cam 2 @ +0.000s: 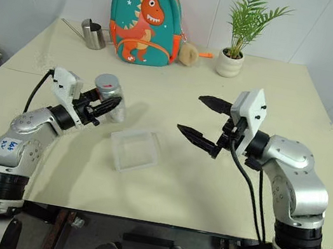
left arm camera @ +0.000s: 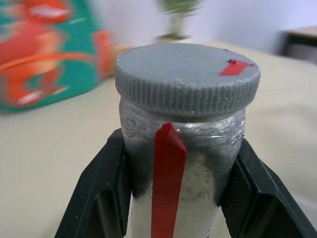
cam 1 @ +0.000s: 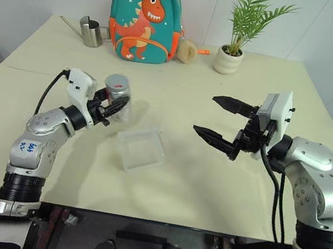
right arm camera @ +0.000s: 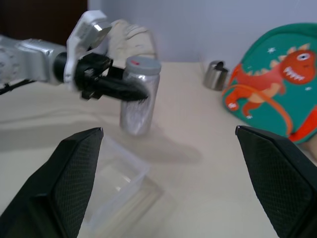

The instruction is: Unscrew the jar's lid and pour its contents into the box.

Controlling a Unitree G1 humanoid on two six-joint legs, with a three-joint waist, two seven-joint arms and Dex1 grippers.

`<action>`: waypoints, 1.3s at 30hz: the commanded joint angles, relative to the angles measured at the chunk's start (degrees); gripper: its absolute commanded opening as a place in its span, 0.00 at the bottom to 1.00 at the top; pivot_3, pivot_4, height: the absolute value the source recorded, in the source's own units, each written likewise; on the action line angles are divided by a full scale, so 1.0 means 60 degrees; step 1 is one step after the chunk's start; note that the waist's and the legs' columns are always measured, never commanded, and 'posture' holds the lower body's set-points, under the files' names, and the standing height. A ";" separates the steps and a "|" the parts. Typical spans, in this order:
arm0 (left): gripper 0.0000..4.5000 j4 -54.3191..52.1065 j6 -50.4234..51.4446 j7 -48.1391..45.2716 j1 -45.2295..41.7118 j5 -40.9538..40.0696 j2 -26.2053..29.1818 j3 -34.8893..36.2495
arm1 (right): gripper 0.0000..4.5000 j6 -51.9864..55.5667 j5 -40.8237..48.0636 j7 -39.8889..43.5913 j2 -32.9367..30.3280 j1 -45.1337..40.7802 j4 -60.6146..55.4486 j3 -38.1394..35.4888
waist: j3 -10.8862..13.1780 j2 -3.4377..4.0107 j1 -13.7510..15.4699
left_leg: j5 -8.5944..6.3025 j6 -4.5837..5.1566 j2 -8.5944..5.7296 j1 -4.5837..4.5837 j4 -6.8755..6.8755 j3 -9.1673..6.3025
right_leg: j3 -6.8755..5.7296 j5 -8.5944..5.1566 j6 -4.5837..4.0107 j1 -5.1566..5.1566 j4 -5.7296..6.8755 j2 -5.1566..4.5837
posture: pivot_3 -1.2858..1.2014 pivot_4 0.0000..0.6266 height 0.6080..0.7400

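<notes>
A wide cream table (cam 1: 206, 189) is seen, with a dinosaur backpack (cam 1: 145, 16), a potted plant (cam 1: 231, 52) and a steel watering can (cam 1: 91, 32) standing along its far edge, well apart from the work.

Near the middle of the table the box (cam 1: 140, 149) is set down, clear and apparently empty, between the two arms. A spill is judged possible at the pour if the jar's mouth is not brought over this shallow box, since the pieces could bounce past its low walls.

To the left of the box the jar (cam 1: 118, 98) is held upright by the left gripper (cam 1: 110, 105), whose jaws are closed on the jar's body just below the cap. The base is lifted off the table. On the smooth silvery wall, marked by a red tape strip (left arm camera: 167, 183), the jar may turn within the grip once torque is applied.

On the right, the right gripper (cam 1: 218, 122) is held with its jaws spread wide and nothing between them, well apart from the jar.

The lid (cam 1: 118, 82) is seated on the jar, with its small red mark (left arm camera: 236, 67). If it is gripped off-centre, the jar may be tipped or the freed lid dropped.

The contents cannot be made out through the wall.
</notes>
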 commanded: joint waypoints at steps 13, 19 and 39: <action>0.43 0.0008 -0.0257 -0.4187 -0.1347 -0.0728 0.0249 -0.0906 | 1.00 0.3724 0.0645 -0.5986 0.2817 -0.1295 -0.2947 0.1018 | -0.0001 0.0002 -0.0003 | 0.0001 0.0003 0.0004 0.0000 -0.0015 -0.0004 | -0.0002 -0.0011 -0.0023 -0.0006 -0.0003 0.0000 | 0.52 0.24 1.00; 0.43 0.0325 -0.0255 -0.4606 -0.1535 -0.0710 -0.0011 -0.0978 | 1.00 0.3966 0.0209 -0.6819 0.3421 -0.1469 -0.2904 0.1685 | -0.0001 0.0002 0.0005 | 0.0000 0.0005 0.0004 -0.0017 -0.0032 -0.0009 | -0.0007 -0.0011 -0.0021 -0.0025 -0.0007 -0.0003 | 0.52 0.24 1.00; 0.43 0.0631 0.0023 -0.4650 -0.1870 -0.0513 -0.0130 -0.1029 | 1.00 0.3817 0.0018 -0.6601 0.3570 -0.1056 -0.2742 0.2566 | 0.0000 0.0003 -0.0024 | -0.0003 0.0009 0.0007 -0.0015 -0.0039 -0.0010 | -0.0010 -0.0012 -0.0023 -0.0028 -0.0008 0.0000 | 0.52 0.24 1.00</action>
